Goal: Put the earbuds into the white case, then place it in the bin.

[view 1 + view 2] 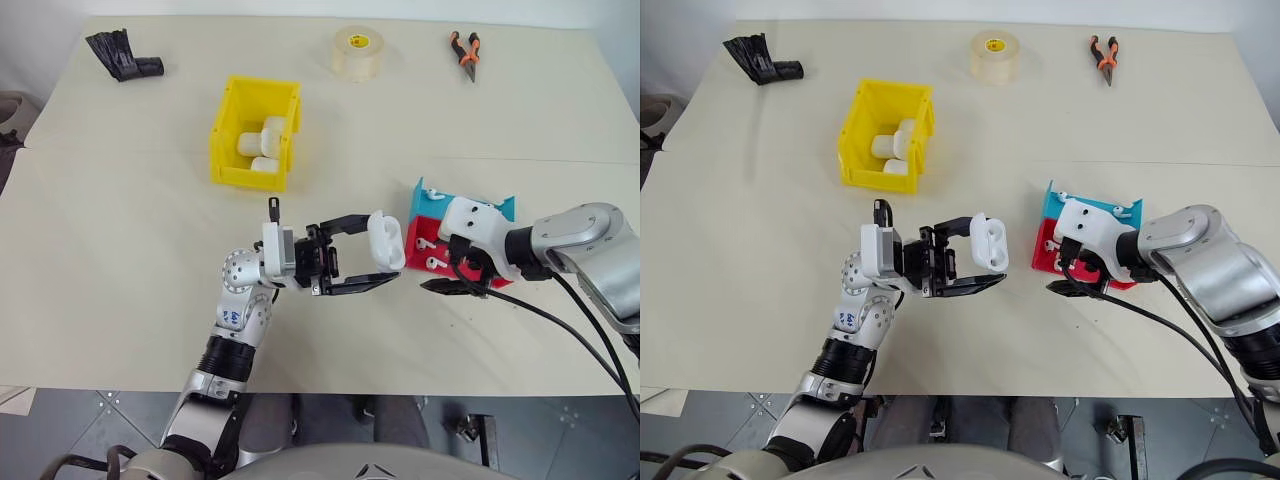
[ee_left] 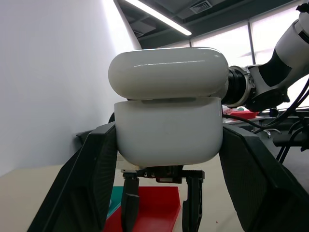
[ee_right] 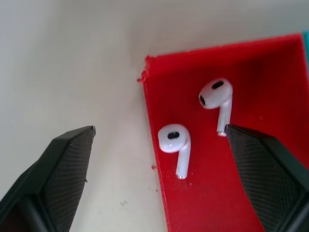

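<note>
**A:** Where is the white case [image 1: 386,240], and what has hold of it?

**B:** Near the middle of the table [image 1: 120,250]. The left tool [image 1: 375,252] is clamped tight on it, one black finger on each side, with the flip lid tipped up. It is held above the table surface.

**A:** And the earbuds [image 3: 179,145]?

**B:** Two of them lie side by side in the red tray [image 3: 270,87], apart from each other, stems pointing the same way. That tray sits at about 3 o'clock from the case, with a blue tray [image 1: 432,200] right behind it.

**A:** The right tool?

**B:** The right tool [image 1: 455,287] hangs over the red tray's near edge, fingers spread wide and holding nothing.

**A:** Where is the bin [image 1: 228,140]?

**B:** At about 11 o'clock from the held case. It is yellow, and several similar white cases [image 1: 262,140] lie inside.
</note>
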Motion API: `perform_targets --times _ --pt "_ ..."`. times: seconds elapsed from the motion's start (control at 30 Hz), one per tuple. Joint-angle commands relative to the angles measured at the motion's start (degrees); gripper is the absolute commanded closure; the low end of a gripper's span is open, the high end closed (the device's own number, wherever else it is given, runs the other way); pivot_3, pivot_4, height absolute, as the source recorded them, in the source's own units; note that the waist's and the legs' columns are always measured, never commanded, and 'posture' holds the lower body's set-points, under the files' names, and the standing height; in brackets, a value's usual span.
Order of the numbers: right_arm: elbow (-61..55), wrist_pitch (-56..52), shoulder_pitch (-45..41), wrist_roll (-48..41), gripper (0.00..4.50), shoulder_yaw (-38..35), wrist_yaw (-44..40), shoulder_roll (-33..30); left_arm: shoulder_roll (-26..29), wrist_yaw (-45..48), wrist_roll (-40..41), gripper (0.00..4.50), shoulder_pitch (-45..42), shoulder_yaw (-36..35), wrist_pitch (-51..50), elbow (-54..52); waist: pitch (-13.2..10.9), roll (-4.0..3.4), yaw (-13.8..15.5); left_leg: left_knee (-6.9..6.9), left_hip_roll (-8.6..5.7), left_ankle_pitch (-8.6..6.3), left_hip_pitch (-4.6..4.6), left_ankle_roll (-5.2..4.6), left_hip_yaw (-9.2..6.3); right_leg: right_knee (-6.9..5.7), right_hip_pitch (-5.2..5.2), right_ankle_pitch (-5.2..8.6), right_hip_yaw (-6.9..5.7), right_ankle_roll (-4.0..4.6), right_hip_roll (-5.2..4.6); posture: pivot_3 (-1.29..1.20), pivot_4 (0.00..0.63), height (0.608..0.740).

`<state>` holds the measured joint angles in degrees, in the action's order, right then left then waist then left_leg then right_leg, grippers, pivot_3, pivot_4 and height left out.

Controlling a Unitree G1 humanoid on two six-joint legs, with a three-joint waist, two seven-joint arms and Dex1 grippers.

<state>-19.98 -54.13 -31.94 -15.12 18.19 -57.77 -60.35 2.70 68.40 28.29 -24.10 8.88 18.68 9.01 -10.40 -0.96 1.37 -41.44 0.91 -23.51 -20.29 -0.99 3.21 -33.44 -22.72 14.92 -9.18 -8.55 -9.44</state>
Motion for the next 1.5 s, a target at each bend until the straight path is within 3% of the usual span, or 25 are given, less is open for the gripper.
perform_targets --times 0.03,0.2,0.7,0.8,0.9,1.37,1.5 --pt "-0.6 -0.5 -1.5 1.4 0.57 0.2 0.3 0.4 -0.3 -0.7 0.0 1.73 -0.4 -0.1 0.8 -2.0 0.0 0.00 0.0 0.00 0.00 0.00 0.00 0.00 0.00 0.00 0.00 0.00 0.00 0.00 0.00 0.00 0.150 0.740" --pt "-0.9 -0.3 -2.0 2.0 2.20 1.0 -0.2 0.8 -0.2 -1.1 -0.1 1.73 -0.5 -0.1 0.7 -2.0 0.0 0.00 0.0 0.00 0.00 0.00 0.00 0.00 0.00 0.00 0.00 0.00 0.00 0.00 0.00 0.00 0.150 0.740" --pt "-0.4 1.0 -2.3 4.2 2.20 2.5 -1.6 1.4 0.0 -1.2 -0.3 1.73 0.5 0.2 1.8 -1.7 0.0 0.00 0.0 0.00 0.00 0.00 0.00 0.00 0.00 0.00 0.00 0.00 0.00 0.00 0.00 0.00 0.150 0.740" --pt "-0.2 1.4 -2.2 4.6 2.82 2.7 -2.0 1.4 -0.1 -1.0 -0.2 1.73 0.5 0.2 2.0 -1.4 0.0 0.00 0.0 0.00 0.00 0.00 0.00 0.00 0.00 0.00 0.00 0.00 -0.01 0.00 0.00 0.00 0.150 0.740" --pt "-0.1 1.6 -2.0 5.1 3.79 2.9 -2.5 1.1 0.0 -0.9 -0.2 1.73 0.5 0.2 2.1 -1.1 0.0 0.00 0.0 0.00 0.00 0.00 0.00 0.00 0.00 0.00 0.00 0.00 -0.01 0.00 0.00 0.00 0.150 0.740" --pt "0.7 3.6 -1.4 6.2 3.79 2.5 -3.7 1.0 -0.2 0.1 0.1 1.73 0.4 -0.1 2.6 0.2 0.0 0.00 0.0 0.00 0.00 0.00 0.00 0.00 0.00 0.00 0.00 0.00 -0.01 0.00 0.00 0.00 0.150 0.740" --pt "0.3 4.4 -0.5 5.0 3.98 0.9 -4.6 0.8 -0.1 1.3 1.0 1.73 0.5 -0.1 1.6 0.6 0.0 0.00 0.0 0.00 0.00 0.00 0.00 0.00 0.00 0.00 0.00 0.00 -0.01 0.00 0.00 0.00 0.150 0.740"
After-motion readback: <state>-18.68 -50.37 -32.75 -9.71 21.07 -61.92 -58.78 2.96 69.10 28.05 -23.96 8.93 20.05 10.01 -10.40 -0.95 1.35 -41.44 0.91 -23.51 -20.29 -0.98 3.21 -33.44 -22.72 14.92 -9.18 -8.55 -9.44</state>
